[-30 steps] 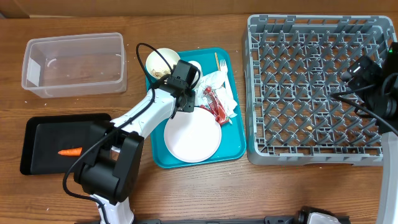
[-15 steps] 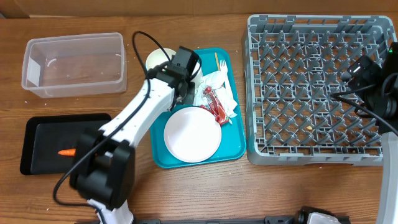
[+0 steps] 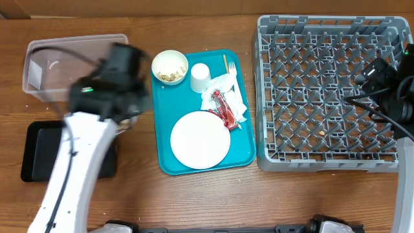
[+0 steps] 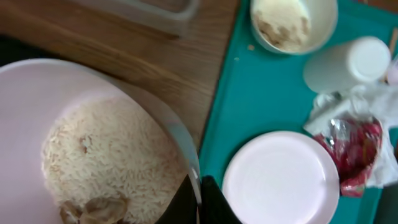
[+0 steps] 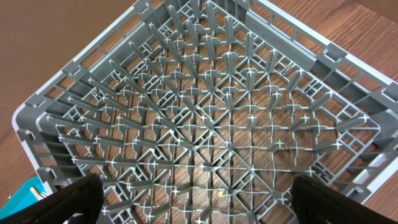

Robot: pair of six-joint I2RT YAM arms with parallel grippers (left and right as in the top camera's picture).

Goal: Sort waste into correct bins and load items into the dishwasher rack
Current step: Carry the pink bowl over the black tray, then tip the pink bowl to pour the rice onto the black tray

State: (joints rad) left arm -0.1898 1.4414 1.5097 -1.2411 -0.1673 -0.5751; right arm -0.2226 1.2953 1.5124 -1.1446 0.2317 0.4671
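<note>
My left gripper [image 4: 200, 200] is shut on the rim of a small white bowl [image 4: 93, 143] filled with white rice. In the overhead view the left arm [image 3: 107, 90] is blurred between the clear tub [image 3: 52, 68] and the black tray [image 3: 37, 152], hiding the held bowl and the carrot. On the teal tray [image 3: 242, 152] sit a bowl of crumbs [image 3: 169, 66], a white cup [image 3: 200, 76], white napkins [image 3: 228, 87], a red wrapper [image 3: 224, 110], a white plate [image 3: 200, 140] and a fork [image 3: 228, 65]. My right gripper [image 5: 199, 205] is open above the grey rack [image 5: 205, 106].
The grey rack [image 3: 326, 90] fills the right side of the table, and the right arm [image 3: 391, 87] hangs over its right edge. A small crumb lies inside the rack [image 3: 321, 133]. Bare wood shows along the table's front.
My left arm has swung left off the teal tray to the tub and black tray, carrying the bowl. The right arm has not moved.
</note>
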